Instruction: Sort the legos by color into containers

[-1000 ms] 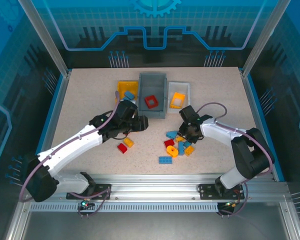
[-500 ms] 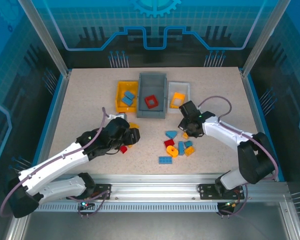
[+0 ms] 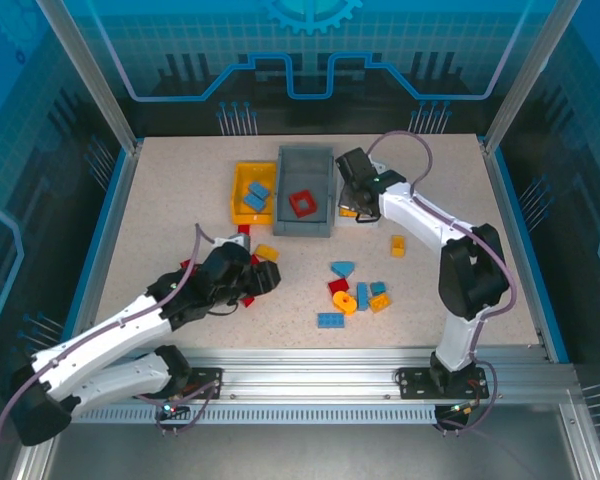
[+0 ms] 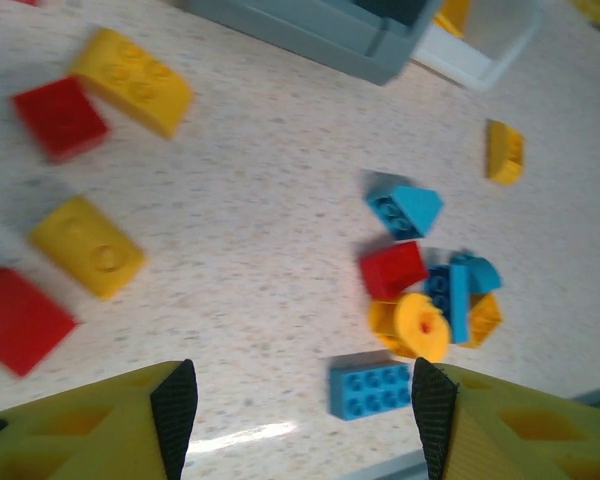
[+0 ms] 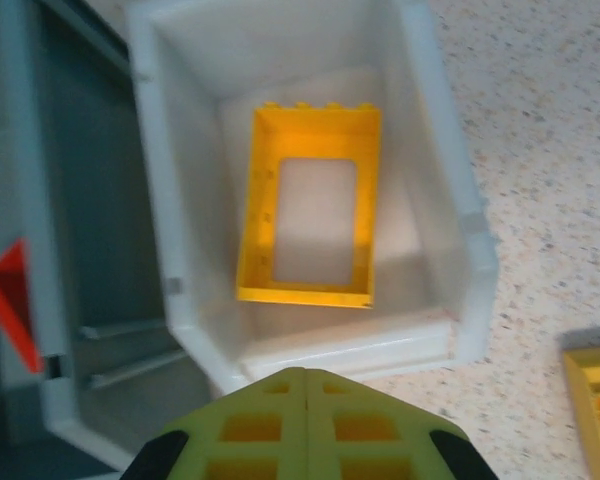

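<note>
Pressed together, the right pincer [image 5: 305, 385] hangs over the white bin [image 5: 435, 200] holding one yellow frame [image 5: 318, 130], the left pincer [image 4: 305, 405] is spread above the tabletop [image 4: 280, 180] with about a dozen loose bricks [image 3: 355, 290] at frame centre; the yellow bin [image 3: 238, 182] has two blue bricks [image 3: 256, 195], the grey bin [image 3: 320, 160] a red frame [image 3: 302, 204].

Illumination is bright and even, from overhead. The table [image 3: 160, 200] carries only short, soft shadows. The top view is sharp throughout. The left wrist view shows motion blur, worst on the red bricks [image 4: 20, 320], with a glare streak near the bottom edge. The right wrist view is slightly soft, and the white bin [image 5: 440, 200] is nearly washed out.
</note>
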